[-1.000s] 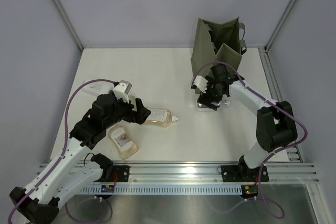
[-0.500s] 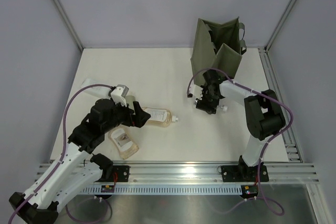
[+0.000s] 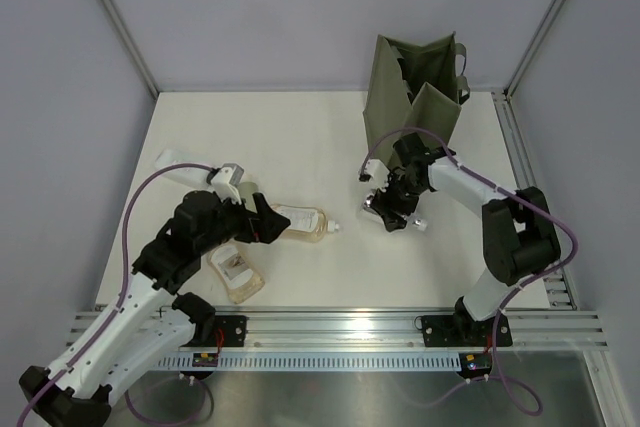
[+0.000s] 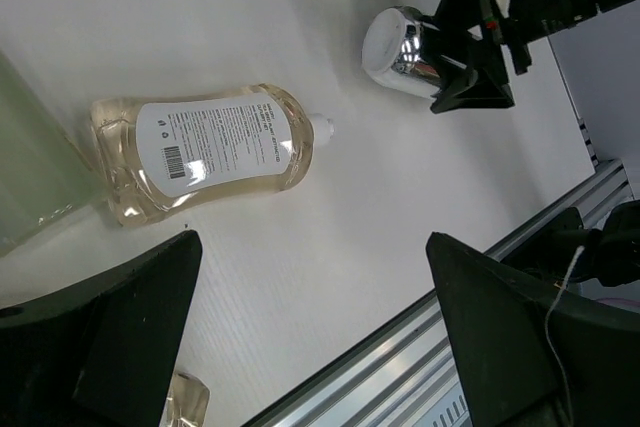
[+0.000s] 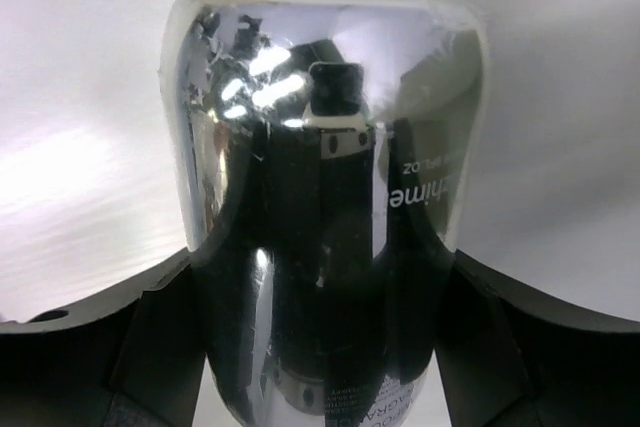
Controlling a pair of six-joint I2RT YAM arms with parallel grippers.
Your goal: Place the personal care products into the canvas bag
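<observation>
The right pincer (image 3: pixel 388 209) was closed on the silver bottle (image 3: pixel 373 204), its two fingers (image 5: pixel 150 347) pressed against the bottle's sides near the middle of the white counter (image 3: pixel 290 137). In the right wrist view the bottle's mirrored shoulder filled the gap between them. Bottle and pincer sat just in front of the olive-green canvas bag (image 3: pixel 412 87), which stood upright at the far edge of the counter with its mouth open.

The left pincer (image 3: pixel 266 227) was spread wide and held nothing. It hovered just beside the flat end of a clear pouch of amber liquid (image 3: pixel 302 224), which lay on its side with the white label up and the spout pointing towards the silver bottle. A second amber pouch (image 3: pixel 237 276) lay near the front rail, partly beneath the left arm. A flat white bottle (image 3: pixel 176 165) lay near the left edge of the counter, well apart from the bag.
</observation>
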